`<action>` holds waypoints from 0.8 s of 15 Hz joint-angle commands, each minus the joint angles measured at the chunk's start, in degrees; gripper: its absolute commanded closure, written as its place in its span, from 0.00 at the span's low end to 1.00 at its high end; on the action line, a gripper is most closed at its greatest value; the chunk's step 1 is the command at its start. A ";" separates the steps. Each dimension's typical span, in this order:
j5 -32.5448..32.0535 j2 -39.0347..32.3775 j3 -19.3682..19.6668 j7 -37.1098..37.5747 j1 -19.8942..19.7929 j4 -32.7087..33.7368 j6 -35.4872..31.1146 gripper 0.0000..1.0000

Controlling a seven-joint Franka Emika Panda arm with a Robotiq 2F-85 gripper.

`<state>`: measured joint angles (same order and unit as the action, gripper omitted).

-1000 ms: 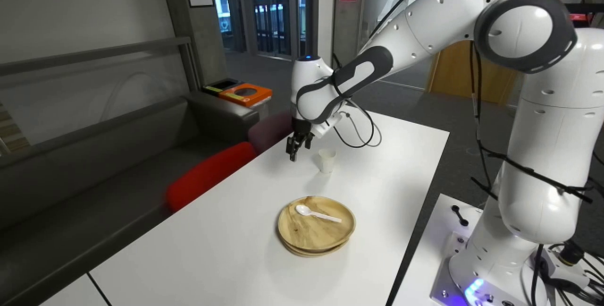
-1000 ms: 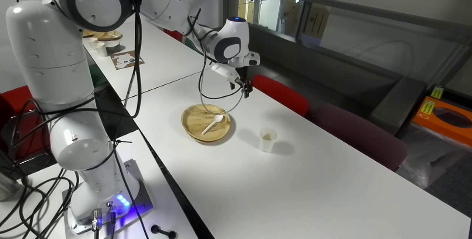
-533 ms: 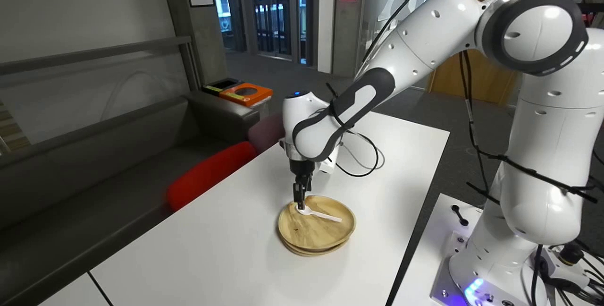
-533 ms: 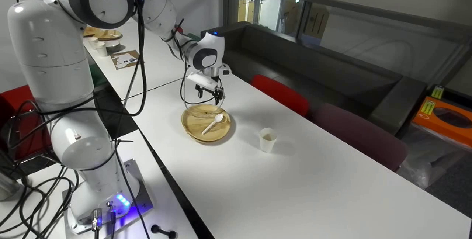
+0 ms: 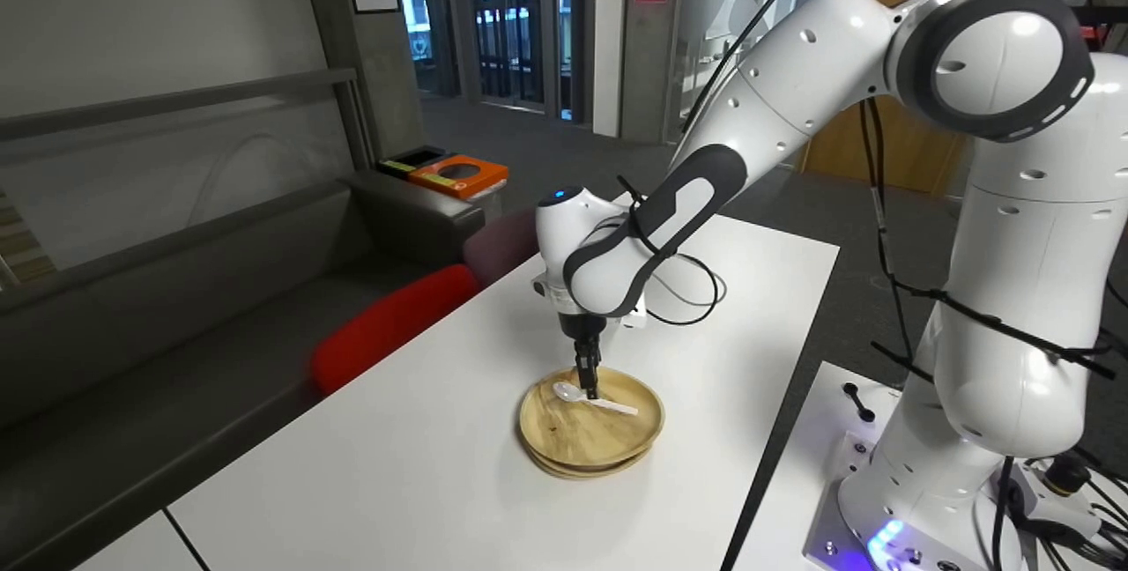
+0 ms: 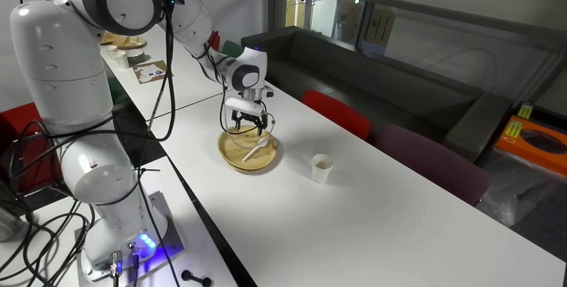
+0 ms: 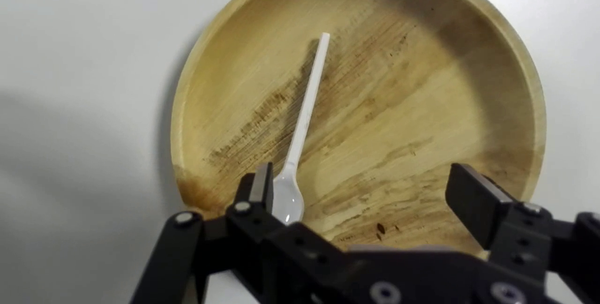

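my gripper (image 7: 361,177): pointed down, jaws spread wide, a broad gap between my two fingers (image 7: 473,201), wood grain showing through it.
white spoon (image 7: 306,107): lying on the top plate (image 7: 398,107), under me. its scoop end sits at the inner side of my finger on the left of the wrist view, partly covered by it; the handle runs away from me, up that view.
contact: i cannot tell whether that finger touches the spoon or hangs just above it.
plate stack (image 5: 577,443): round and wooden, at least one more plate beneath the top one, set on the white table (image 6: 376,234); a shadow curves along the top plate's inner side.
white cup (image 6: 321,169): upright on that table, apart from the plate stack, seen in an exterior view.
my arm (image 5: 780,82): white with dark grey joints, reaching out over the table from its base (image 5: 925,500) in both exterior views, blue lights (image 5: 886,540) glowing low on it.
black cables (image 6: 169,39): hanging from my arm, with more coiled beside the base.
red chair (image 6: 337,112) and maroon chair (image 6: 432,163): side by side along the table's long edge.
sofa (image 5: 194,351): dark grey, behind the chairs.
orange panel (image 5: 487,177): with a round opening, near the end of the sofa.
far tabletop (image 6: 190,83): bears pale cups (image 6: 122,60), a patterned board (image 6: 153,71) and more wooden plates (image 6: 130,42), in an exterior view.
black bar (image 5: 859,402): knobbed at both ends, lying near my base.
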<state>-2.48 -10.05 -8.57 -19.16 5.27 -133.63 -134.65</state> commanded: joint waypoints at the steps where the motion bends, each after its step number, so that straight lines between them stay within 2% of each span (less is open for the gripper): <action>1: -1.75 -0.67 0.83 0.24 -0.15 -0.44 -0.93 0.00; 12: 0.79 -8.66 2.62 8.71 -0.90 0.99 -9.37 0.00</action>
<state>-2.68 -17.27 -6.04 -12.99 4.85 -133.42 -141.63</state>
